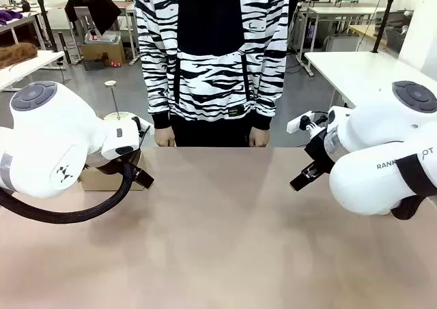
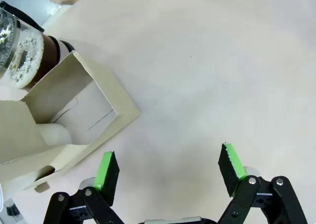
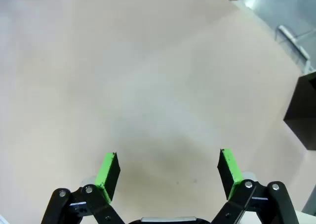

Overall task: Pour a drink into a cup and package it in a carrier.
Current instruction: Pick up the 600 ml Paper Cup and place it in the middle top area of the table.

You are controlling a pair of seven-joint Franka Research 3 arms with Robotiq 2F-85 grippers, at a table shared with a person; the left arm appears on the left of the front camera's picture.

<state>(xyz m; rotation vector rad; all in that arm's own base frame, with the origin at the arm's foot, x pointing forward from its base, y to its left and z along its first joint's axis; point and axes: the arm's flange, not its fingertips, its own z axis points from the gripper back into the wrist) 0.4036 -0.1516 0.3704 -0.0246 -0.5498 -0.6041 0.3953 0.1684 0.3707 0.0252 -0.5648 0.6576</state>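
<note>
Hovering above the bare table (image 1: 225,241), the left gripper (image 2: 168,160) and the right gripper (image 3: 168,163) gape wide, holding nothing. The carrier (image 2: 111,93) sits close beside the left one, the drink (image 2: 47,51) behind it near the table's far edge.

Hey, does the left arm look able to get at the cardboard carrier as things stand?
Probably yes: the carrier sits close beside the left arm's open fingers, with bare table between them and nothing in the way.

Carrier (image 1: 102,180) mostly behind left arm (image 1: 54,142)
</note>
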